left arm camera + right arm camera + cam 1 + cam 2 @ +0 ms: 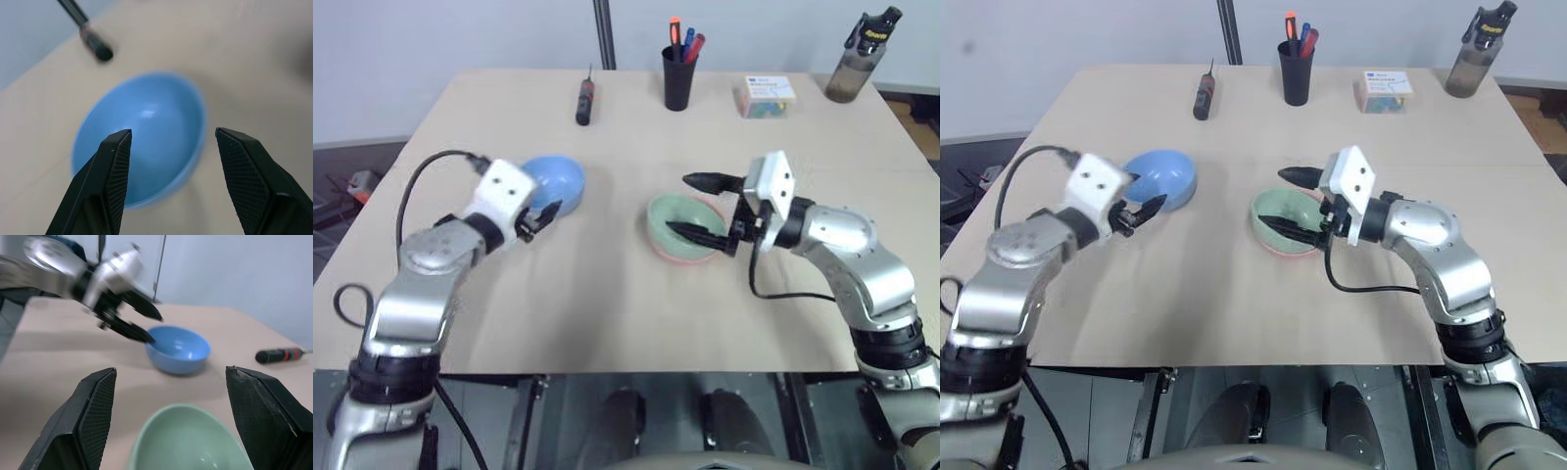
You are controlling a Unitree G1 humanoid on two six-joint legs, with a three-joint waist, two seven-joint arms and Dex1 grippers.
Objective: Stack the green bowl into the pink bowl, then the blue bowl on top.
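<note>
The green bowl (685,224) already sits nested in the pink bowl (664,250), just under the right hand (703,207) — its fingers wide, holding nothing. Left to do: the blue bowl (556,183), on the desk (607,313) just ahead of the left hand (540,220) — parted, empty.

We look down on a pale beige bench (607,313) before a plain white wall (460,29); a dark metal pole (603,34) rises behind it.
</note>
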